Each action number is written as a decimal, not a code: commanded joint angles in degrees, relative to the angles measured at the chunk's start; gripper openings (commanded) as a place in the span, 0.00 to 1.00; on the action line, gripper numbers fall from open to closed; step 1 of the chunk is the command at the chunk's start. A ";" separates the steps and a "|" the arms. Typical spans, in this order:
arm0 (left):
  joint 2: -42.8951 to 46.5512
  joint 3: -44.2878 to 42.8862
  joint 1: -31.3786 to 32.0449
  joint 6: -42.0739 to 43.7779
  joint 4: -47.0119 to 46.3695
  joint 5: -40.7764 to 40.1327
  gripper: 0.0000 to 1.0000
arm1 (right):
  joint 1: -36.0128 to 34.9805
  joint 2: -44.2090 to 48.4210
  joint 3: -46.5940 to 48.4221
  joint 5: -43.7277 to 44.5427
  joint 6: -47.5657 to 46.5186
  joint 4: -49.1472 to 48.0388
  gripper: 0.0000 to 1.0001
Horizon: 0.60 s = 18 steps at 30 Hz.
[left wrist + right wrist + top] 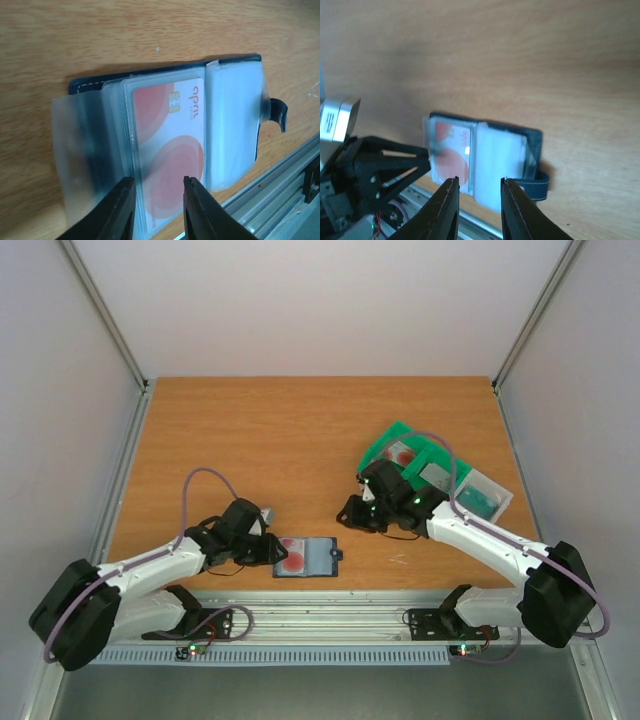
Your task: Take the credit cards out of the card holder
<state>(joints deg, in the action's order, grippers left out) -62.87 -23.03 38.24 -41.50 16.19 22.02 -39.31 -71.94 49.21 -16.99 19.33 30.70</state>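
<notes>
The slate-blue card holder (318, 558) lies open near the table's front edge, its dark tab (279, 111) pointing right. A whitish credit card (167, 130) with red blotches sits in a clear sleeve on the left panel. A blurred clear sleeve (82, 145) sticks out at the left. My left gripper (159, 181) is over the card's near end, jaws narrowly apart, nothing clamped that I can see. My right gripper (478, 180) hovers behind the holder's back right corner, open with nothing in it. More cards (403, 455) lie in the green tray.
The green compartmented tray (385, 445) stands at the right, behind the right arm, and holds a red-blotched, a greyish and a teal card (480, 502). An aluminium rail (320, 608) runs along the front edge, just below the holder.
</notes>
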 commanded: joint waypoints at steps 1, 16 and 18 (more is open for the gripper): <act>-3.78 0.53 -0.13 -0.87 -8.01 1.97 0.26 | -5.11 -1.30 -2.08 -0.04 3.55 -7.71 0.24; -5.18 -0.18 -0.16 -0.87 -6.30 1.33 0.17 | -15.15 -14.43 -1.25 0.40 7.08 -18.25 0.21; -4.52 -0.45 -0.18 -0.74 -4.97 0.39 0.20 | -15.78 -15.54 -1.37 0.43 7.71 -19.36 0.21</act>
<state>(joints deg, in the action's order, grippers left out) -69.08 -22.79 38.22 -42.26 10.02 24.23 -53.76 -85.78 47.24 -16.97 25.10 15.38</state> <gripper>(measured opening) 0.184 0.209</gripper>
